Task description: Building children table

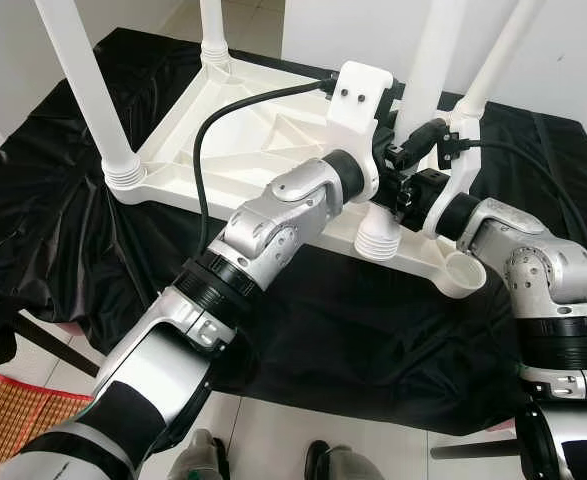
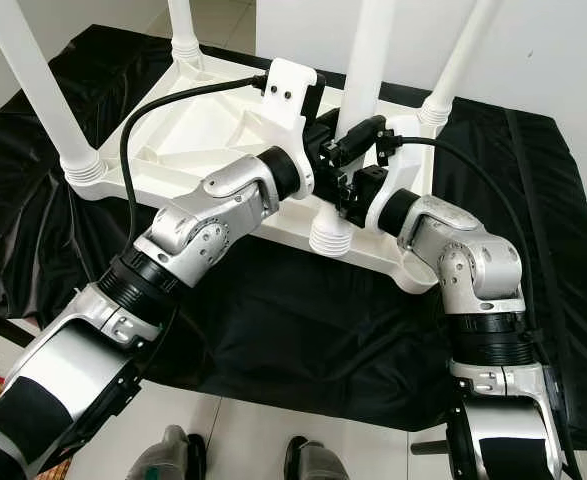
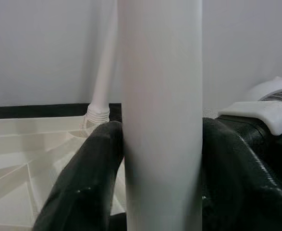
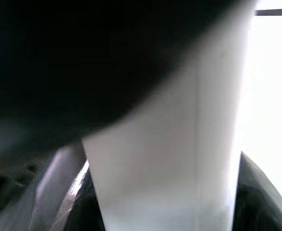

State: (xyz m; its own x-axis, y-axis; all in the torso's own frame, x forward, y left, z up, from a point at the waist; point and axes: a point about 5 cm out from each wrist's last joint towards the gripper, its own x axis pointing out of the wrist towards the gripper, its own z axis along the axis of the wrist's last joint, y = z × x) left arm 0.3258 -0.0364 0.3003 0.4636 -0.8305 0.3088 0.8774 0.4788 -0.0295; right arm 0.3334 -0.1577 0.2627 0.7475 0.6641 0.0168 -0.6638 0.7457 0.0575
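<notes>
The white table top (image 1: 243, 140) lies upside down on a black cloth (image 1: 373, 340), and the fourth leg (image 1: 428, 70) stands upright over the near edge of that top, just above a threaded collar (image 1: 378, 240), with three other legs already rising from the top's corners. The left gripper (image 3: 162, 144) is clenched on this leg, its black fingers (image 3: 90, 173) pressed against both sides of the white tube, and the right gripper (image 4: 165, 192) clasps the same leg from the other side, close against the left. The step in hand looks like seating or screwing in the last leg; the next move probably calls for bringing it over its socket before turning or pressing down. The head views show the whole top, both arms and an open socket (image 1: 463, 268) at the near corner, while the wrist views show the finger contact on the leg
</notes>
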